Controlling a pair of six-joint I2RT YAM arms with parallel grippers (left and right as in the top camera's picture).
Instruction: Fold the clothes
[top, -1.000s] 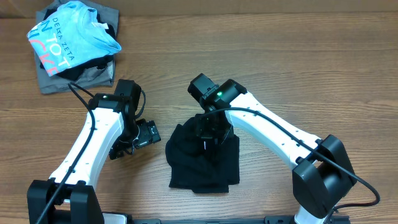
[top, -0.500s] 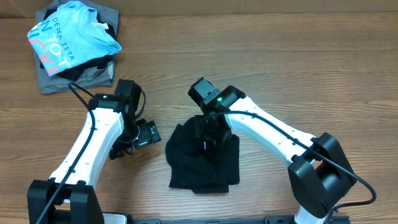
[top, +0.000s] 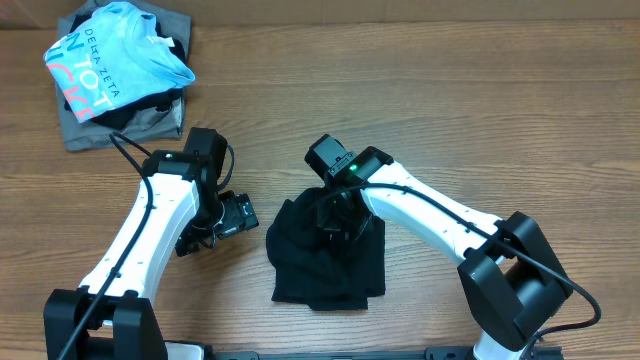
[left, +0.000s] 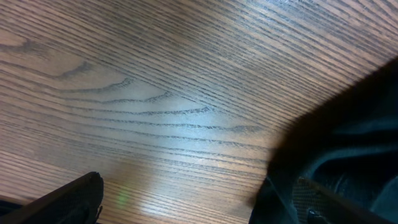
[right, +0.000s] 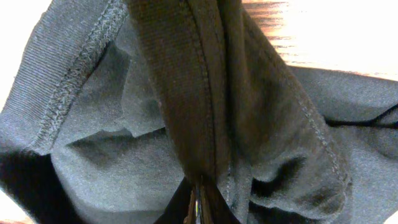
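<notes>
Right gripper (right: 198, 208) was pressed together on the black garment (top: 325, 265), pinching a stitched fold of cloth near the garment's upper edge. The garment lay bunched and partly folded on the table (top: 470, 100), near the front middle, between the two arms. Left gripper (left: 199, 205) hung over bare wood just to the left of the garment, its fingers spread with nothing between them; the dark cloth showed at the right edge of its wrist view. At the far left corner sat a pile of clothes (top: 115, 75), a light blue printed shirt lying on grey and dark pieces, well apart from both grippers.
</notes>
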